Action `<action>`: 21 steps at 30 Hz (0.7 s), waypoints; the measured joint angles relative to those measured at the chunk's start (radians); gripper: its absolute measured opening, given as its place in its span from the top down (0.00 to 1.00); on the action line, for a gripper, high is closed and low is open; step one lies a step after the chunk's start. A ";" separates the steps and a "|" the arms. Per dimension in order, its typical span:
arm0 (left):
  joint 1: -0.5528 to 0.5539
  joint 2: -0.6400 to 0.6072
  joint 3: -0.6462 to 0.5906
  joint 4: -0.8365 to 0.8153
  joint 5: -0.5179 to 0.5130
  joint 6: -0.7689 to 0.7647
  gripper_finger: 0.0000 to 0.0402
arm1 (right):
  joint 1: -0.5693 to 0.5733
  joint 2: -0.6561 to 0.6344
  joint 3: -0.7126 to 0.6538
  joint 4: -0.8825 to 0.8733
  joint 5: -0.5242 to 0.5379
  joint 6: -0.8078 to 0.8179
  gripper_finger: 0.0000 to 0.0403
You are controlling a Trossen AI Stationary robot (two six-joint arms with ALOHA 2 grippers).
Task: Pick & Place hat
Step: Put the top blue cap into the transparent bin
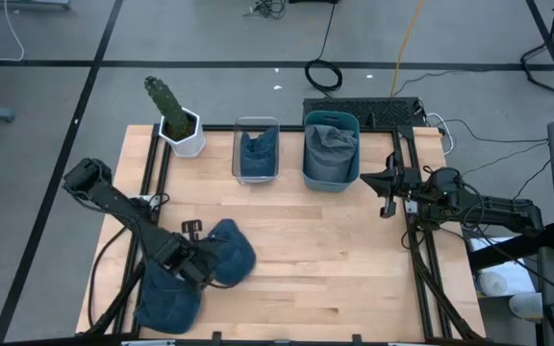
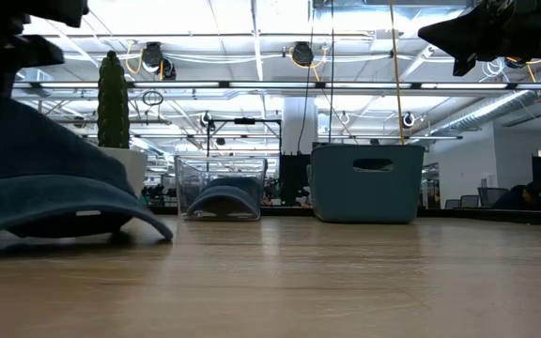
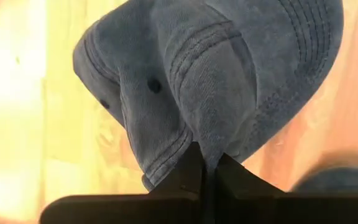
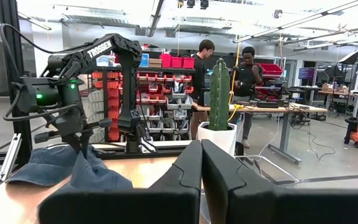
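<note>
Denim hat [image 3: 204, 81] pinched in left end effector [image 3: 207, 168]; fingertips hidden by fabric. Right end effector [image 4: 201, 163] closed, empty.

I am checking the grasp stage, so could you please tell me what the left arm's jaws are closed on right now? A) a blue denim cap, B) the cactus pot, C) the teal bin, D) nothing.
A: the left wrist view shows the left gripper with jaws pinched on the blue denim cap, near the table's front left.
</note>
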 joint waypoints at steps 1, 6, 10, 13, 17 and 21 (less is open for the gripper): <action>0.010 0.000 0.002 -0.001 -0.007 0.029 0.99 | 0.000 0.000 0.000 0.000 0.000 0.000 1.00; 0.057 0.000 0.043 -0.011 -0.107 0.178 0.99 | 0.000 0.000 0.000 0.000 0.001 0.000 1.00; 0.088 0.000 0.128 -0.067 -0.224 0.284 0.99 | 0.000 0.000 0.000 0.000 0.002 0.000 1.00; 0.110 0.000 0.214 -0.119 -0.328 0.373 0.99 | 0.000 0.000 0.000 0.000 0.002 0.000 1.00; 0.146 0.000 0.328 -0.158 -0.485 0.499 0.99 | 0.000 0.000 0.000 0.000 0.002 0.000 1.00; 0.187 0.000 0.423 -0.159 -0.630 0.660 0.99 | 0.000 0.000 0.000 0.000 0.002 0.000 1.00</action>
